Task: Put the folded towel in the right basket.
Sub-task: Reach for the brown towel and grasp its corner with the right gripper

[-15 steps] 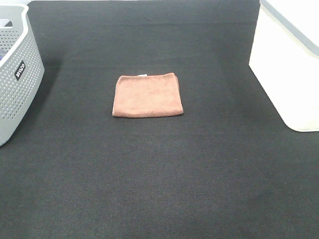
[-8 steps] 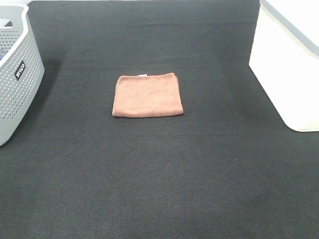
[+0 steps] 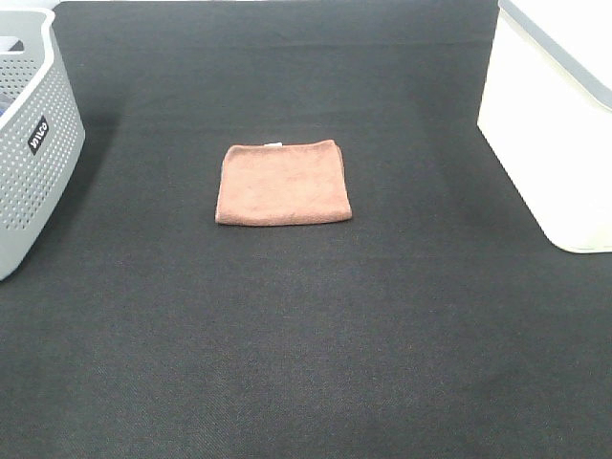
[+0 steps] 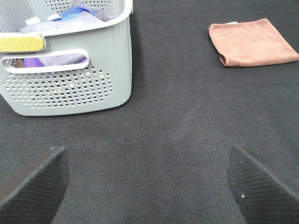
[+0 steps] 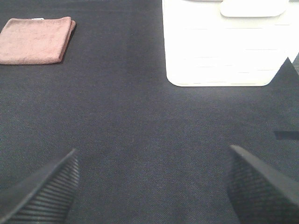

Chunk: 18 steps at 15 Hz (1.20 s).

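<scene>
A folded brown towel point(image 3: 283, 183) lies flat on the black mat in the middle of the exterior view. It also shows in the left wrist view point(image 4: 252, 41) and the right wrist view point(image 5: 35, 40). The white right basket point(image 3: 555, 115) stands at the right edge; the right wrist view shows its side wall point(image 5: 224, 44). Neither arm shows in the exterior view. My left gripper point(image 4: 149, 186) is open and empty, well short of the towel. My right gripper point(image 5: 152, 186) is open and empty, short of the towel and the basket.
A grey perforated basket point(image 3: 29, 143) stands at the left edge; the left wrist view shows it point(image 4: 70, 79) holding several cloths. The black mat point(image 3: 306, 335) covers the whole work surface.
</scene>
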{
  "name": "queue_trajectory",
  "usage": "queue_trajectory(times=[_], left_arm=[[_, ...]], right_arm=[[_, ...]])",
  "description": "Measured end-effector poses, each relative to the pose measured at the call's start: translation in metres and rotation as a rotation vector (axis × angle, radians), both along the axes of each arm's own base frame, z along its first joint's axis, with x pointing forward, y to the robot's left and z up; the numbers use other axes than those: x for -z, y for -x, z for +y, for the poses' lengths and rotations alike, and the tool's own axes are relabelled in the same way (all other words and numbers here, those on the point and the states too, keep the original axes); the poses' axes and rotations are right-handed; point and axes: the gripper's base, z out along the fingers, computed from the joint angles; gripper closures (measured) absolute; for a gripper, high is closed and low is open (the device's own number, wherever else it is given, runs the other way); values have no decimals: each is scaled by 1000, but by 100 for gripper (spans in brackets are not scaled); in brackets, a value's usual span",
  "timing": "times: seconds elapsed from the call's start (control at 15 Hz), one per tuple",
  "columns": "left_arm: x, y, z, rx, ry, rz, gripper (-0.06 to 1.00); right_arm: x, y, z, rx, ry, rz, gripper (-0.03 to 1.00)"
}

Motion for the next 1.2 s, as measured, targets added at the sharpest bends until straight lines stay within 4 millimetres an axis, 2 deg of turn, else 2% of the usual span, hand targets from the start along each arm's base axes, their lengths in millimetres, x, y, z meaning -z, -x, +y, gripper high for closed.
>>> queue_trajectory(times=[1.2], left_arm=[[0,0,0,0,0,0,7]], right_arm=[[0,0,0,-1,-1,0,17]])
